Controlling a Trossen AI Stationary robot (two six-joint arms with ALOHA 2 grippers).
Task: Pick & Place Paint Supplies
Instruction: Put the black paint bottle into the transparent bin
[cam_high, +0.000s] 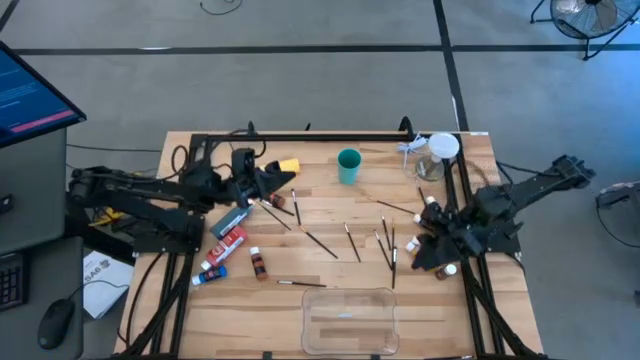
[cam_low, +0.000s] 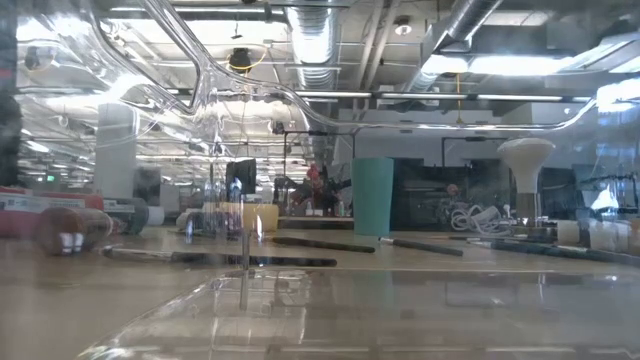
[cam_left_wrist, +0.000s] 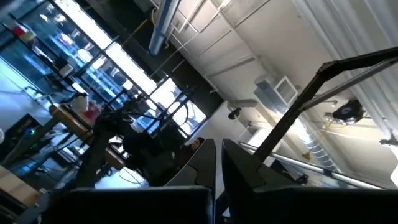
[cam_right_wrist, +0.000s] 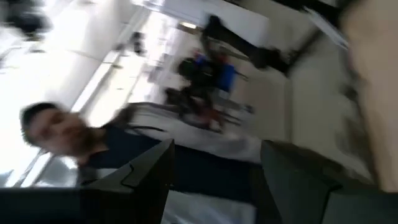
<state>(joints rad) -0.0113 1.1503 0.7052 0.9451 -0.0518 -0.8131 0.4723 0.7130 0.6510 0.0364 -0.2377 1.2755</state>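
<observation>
The paint supplies lie spread over the wooden table. Grey (cam_high: 230, 221), red (cam_high: 229, 245) and blue (cam_high: 211, 273) tubes and a brown bottle (cam_high: 260, 264) are at the left. Several thin brushes (cam_high: 352, 241) lie in the middle. The yellow bottle (cam_high: 289, 166) is far left, and small white-capped bottles (cam_high: 431, 206) are at the right. My left gripper (cam_high: 281, 182) (cam_left_wrist: 219, 163) is shut on nothing, raised above the tubes and tilted upward. My right gripper (cam_high: 428, 250) (cam_right_wrist: 214, 169) is open with nothing between its fingers, held level over the right-hand bottles.
A teal cup (cam_high: 348, 165) (cam_low: 373, 195) stands at the far middle, and a clear jar with a white top (cam_high: 440, 150) stands at the far right. A clear plastic tray (cam_high: 350, 318) sits at the near edge. A person shows in the room beyond, in the right wrist view.
</observation>
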